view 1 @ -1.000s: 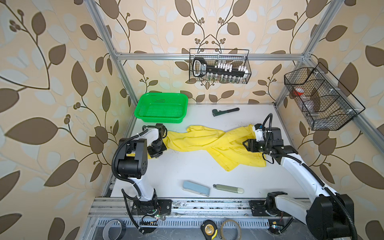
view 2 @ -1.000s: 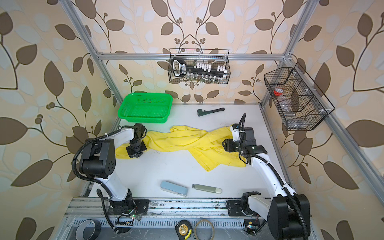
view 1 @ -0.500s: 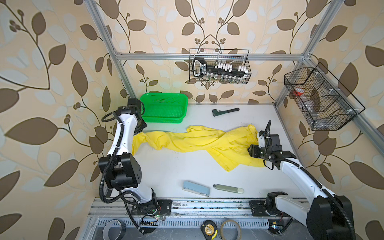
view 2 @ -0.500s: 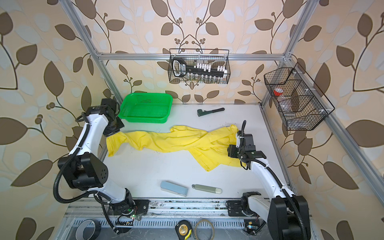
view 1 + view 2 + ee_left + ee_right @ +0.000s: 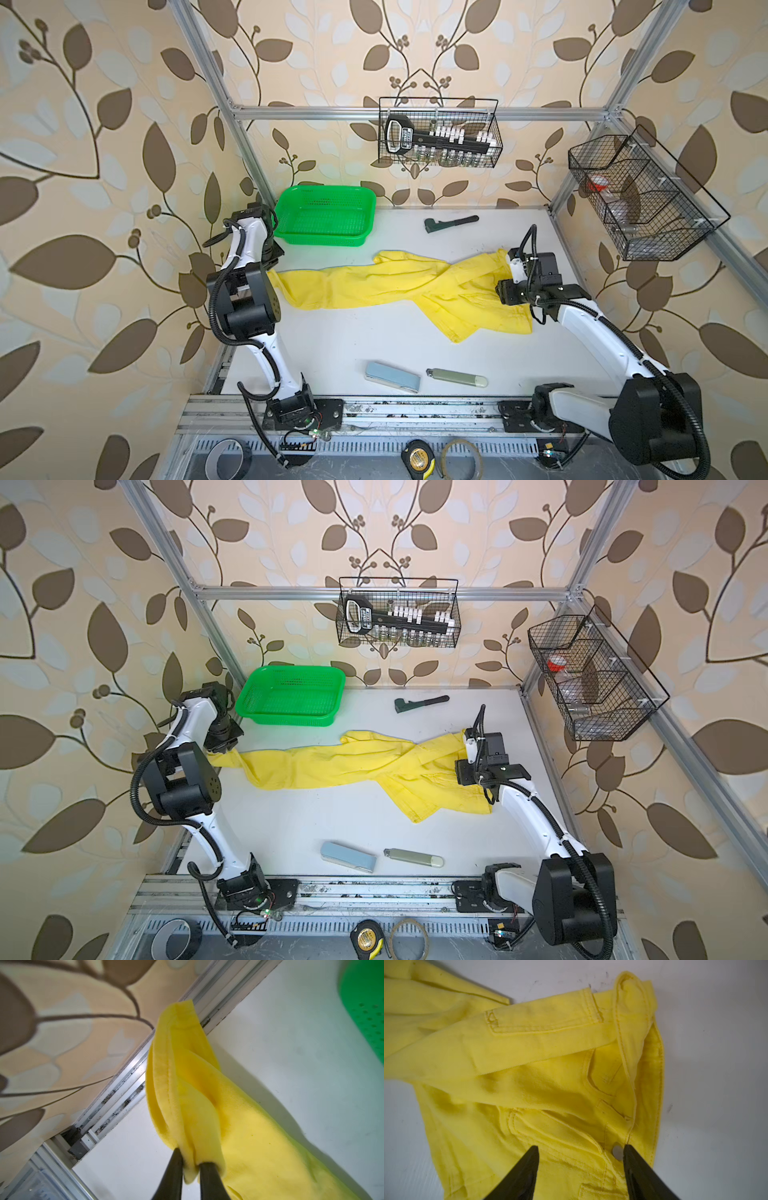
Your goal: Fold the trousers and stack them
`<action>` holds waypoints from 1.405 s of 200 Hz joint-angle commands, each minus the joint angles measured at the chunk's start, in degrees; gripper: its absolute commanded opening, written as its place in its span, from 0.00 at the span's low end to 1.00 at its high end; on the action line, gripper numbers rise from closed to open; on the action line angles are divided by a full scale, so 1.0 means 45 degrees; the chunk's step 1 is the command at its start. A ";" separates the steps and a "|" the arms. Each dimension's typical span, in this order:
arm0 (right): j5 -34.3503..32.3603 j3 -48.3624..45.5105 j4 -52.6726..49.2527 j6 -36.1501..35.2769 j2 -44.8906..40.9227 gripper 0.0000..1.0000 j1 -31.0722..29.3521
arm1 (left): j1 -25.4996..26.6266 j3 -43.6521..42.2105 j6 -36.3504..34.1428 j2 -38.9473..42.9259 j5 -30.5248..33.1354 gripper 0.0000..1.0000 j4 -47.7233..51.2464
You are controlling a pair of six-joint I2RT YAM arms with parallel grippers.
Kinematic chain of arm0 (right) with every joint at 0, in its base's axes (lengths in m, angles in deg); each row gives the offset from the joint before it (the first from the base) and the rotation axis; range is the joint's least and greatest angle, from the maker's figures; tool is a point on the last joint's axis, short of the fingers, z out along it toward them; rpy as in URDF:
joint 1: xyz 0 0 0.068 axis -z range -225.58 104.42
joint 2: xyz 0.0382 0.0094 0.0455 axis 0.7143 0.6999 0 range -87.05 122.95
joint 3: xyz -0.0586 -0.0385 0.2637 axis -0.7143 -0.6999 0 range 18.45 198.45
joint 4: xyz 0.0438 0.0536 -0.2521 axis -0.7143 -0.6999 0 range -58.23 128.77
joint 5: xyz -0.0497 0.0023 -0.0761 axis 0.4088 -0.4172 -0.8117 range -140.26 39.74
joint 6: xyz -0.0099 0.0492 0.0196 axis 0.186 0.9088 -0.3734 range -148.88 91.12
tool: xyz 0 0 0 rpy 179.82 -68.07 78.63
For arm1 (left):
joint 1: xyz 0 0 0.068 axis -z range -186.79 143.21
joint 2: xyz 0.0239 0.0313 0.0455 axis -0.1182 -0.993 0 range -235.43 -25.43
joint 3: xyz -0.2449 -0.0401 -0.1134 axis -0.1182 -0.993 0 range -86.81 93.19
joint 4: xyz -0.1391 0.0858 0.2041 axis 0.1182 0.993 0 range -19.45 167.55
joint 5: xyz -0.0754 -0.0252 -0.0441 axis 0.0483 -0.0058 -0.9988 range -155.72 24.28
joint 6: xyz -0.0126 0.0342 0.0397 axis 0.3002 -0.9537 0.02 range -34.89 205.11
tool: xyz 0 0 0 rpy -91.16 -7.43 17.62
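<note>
Trousers (image 5: 399, 282), bright yellow and twisted once at the middle, lie stretched across the white table (image 5: 374, 345) from one gripper to the other in both top views. The left gripper (image 5: 190, 1160) has its jaws almost together, and a bunched fold of one leg's hem sits pinched between its dark fingers (image 5: 172, 1169); from there the leg runs away from this gripper toward the right one. The right gripper (image 5: 581, 1149) hangs directly over the waistband end with its jaws spread wide and nothing gripped between them; whether the tips touch the cloth I cannot tell. A metal button (image 5: 616, 1150) lies just beside one fingertip, and a pocket seam lies beyond the tips. A green basket (image 5: 322, 240) stands just beside the left gripper, apart from the cloth, and a dark wrench (image 5: 451, 223) lies well away from the right gripper, beyond the trousers
</note>
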 commanded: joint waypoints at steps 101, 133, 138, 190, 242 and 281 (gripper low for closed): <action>-0.1377 -0.1801 -0.3063 -0.6222 -0.1257 0.79 -0.2213 | 0.5630 -0.2810 0.1964 0.4467 -0.5030 0.67 -0.0402; -0.1705 -0.2495 -0.1383 -0.6167 -0.0197 0.79 -0.2360 | 0.7556 -0.3410 0.3262 0.4688 -0.6091 0.69 -0.1328; -0.1883 -0.2639 -0.1108 -0.6100 -0.0114 0.79 -0.2386 | 0.7883 -0.3555 0.3449 0.4701 -0.6167 0.69 -0.1518; -0.2742 -0.2985 0.0328 -0.5851 0.0879 0.53 -0.2529 | 1.0498 -0.4390 0.4967 0.4043 -0.6768 0.69 -0.2926; -0.1074 -0.2320 -0.0228 -0.4272 -0.0127 0.11 -0.1888 | 1.2358 -0.4437 0.6461 0.2865 -0.6996 0.69 -0.4290; 0.0194 -0.1854 -0.0645 -0.3882 -0.0714 0.07 -0.1322 | 1.3942 -0.3755 0.8082 0.1236 -0.6901 0.69 -0.5095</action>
